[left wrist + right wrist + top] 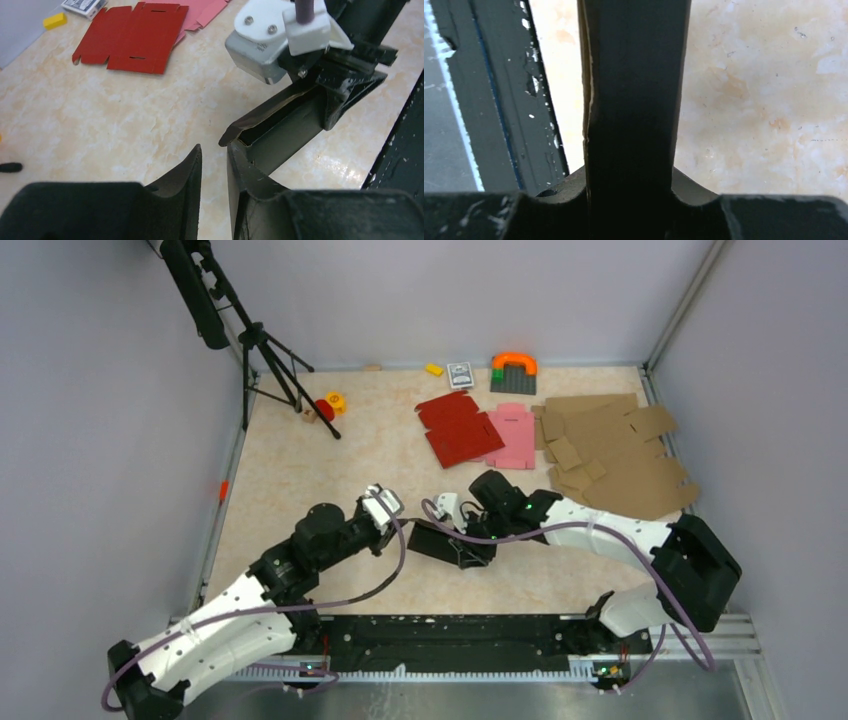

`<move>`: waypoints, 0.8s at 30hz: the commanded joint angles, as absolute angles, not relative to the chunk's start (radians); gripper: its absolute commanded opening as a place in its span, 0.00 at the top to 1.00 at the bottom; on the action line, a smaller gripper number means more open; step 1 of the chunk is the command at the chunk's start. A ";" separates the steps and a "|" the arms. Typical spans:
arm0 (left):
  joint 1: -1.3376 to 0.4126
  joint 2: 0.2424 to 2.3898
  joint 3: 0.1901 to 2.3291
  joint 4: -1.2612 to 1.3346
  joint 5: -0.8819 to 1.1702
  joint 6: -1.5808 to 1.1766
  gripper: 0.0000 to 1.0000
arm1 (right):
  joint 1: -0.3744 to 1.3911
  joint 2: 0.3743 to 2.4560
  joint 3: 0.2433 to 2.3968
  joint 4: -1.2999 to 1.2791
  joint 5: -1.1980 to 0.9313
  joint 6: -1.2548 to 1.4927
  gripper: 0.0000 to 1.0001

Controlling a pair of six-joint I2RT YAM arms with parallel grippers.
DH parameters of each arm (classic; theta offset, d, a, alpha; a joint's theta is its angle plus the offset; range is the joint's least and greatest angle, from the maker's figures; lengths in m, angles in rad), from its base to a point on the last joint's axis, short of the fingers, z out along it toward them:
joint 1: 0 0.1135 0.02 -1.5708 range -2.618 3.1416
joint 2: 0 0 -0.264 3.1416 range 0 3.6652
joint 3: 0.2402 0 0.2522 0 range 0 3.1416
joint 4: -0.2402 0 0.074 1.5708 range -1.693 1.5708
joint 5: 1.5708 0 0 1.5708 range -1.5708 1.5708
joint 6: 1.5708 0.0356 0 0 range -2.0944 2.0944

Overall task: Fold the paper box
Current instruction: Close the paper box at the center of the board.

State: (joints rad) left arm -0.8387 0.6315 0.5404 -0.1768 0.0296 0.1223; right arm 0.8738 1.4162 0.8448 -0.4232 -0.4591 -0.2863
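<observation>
The paper box [438,542] is a black cardboard blank, partly folded into a long flat sleeve, near the table's front middle. My right gripper [472,548] is shut on it; in the right wrist view the box [634,85] runs up between the fingers of that gripper [631,175]. In the left wrist view the box [285,125] slants away with its open end and a loose flap nearest me. My left gripper [215,150] stands narrowly open with bare table between its fingers. Its right fingertip [232,150] is right beside the box's end. In the top view it [400,525] is just left of the box.
A red blank [458,428], a pink blank [513,433] and several brown cardboard blanks [610,455] lie at the back. A tripod [265,350] stands back left, with small toys [328,405] near it. The black base rail [450,630] runs along the near edge.
</observation>
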 commanded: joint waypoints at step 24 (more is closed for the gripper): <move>-0.841 0.781 0.587 -0.067 0.275 0.354 0.80 | 0.867 1.345 0.903 -0.494 -0.568 -0.312 1.00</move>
State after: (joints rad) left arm -0.8368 0.7525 0.5419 -0.1181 0.2230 0.3439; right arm 0.8677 1.3609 0.8471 -0.5213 -0.5415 -0.2874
